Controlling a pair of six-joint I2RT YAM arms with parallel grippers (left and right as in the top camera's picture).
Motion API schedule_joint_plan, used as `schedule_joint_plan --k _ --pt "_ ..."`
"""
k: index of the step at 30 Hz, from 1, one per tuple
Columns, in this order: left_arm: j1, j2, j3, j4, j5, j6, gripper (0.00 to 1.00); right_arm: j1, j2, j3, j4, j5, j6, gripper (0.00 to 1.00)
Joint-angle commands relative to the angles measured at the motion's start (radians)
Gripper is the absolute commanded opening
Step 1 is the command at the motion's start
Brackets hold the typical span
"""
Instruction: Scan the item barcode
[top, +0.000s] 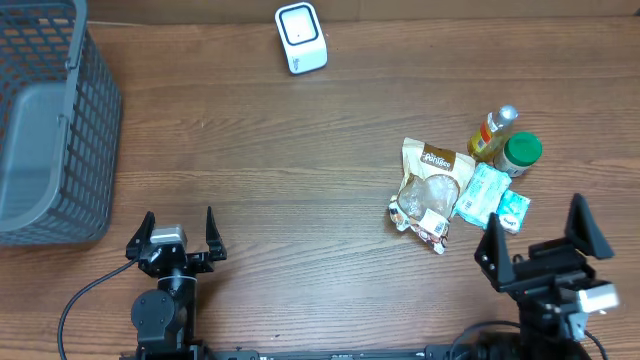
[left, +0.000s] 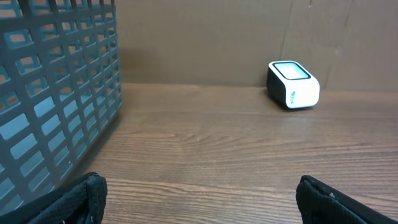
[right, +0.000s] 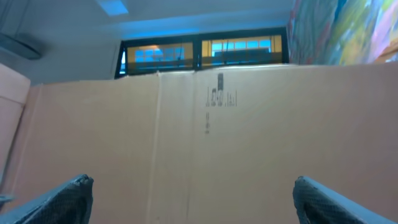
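Observation:
A white barcode scanner (top: 300, 38) stands at the back of the table, seen also in the left wrist view as the white scanner (left: 293, 84) against the cardboard wall. The items lie in a cluster at the right: a snack bag (top: 430, 193), a light blue packet (top: 491, 196), a green-lidded jar (top: 519, 154) and a small bottle (top: 493, 131). My left gripper (top: 177, 232) rests open near the front left, nothing between its fingers (left: 84, 199). My right gripper (top: 538, 230) is open just in front of the blue packet; its fingers (right: 68, 194) point up at the cardboard wall.
A grey mesh basket (top: 50, 120) fills the left back corner, its wall (left: 56, 93) close to my left gripper. A cardboard wall (right: 205, 143) rings the table, with windows above it.

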Motion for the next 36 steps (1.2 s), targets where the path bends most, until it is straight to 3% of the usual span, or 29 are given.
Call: schedule_joint_plan --k 1,3,8,16,31,36 --pt "0.0 -0.011 -0.003 0.001 0.012 0.019 1.0 0.01 -0.008 -0.109 0.041 0.01 0.0 1.0" --pt "0.0 -0.011 -0.003 0.001 0.012 0.018 1.0 0.01 -0.008 -0.15 0.039 0.012 -0.001 1.0" --pt "0.0 -0.011 -0.003 0.001 0.012 0.018 1.0 0.04 -0.008 -0.146 -0.163 0.08 -0.001 1.0" --pt "0.0 -0.011 -0.003 0.001 0.012 0.019 1.0 0.127 -0.008 -0.146 -0.609 0.251 -0.001 1.0" --pt "0.0 -0.011 -0.003 0.002 0.012 0.019 1.0 0.096 -0.008 -0.146 -0.601 0.242 -0.002 1.0" --pt "0.0 -0.011 -0.003 0.001 0.012 0.019 1.0 0.066 -0.008 -0.146 -0.604 0.19 -0.066 1.0"
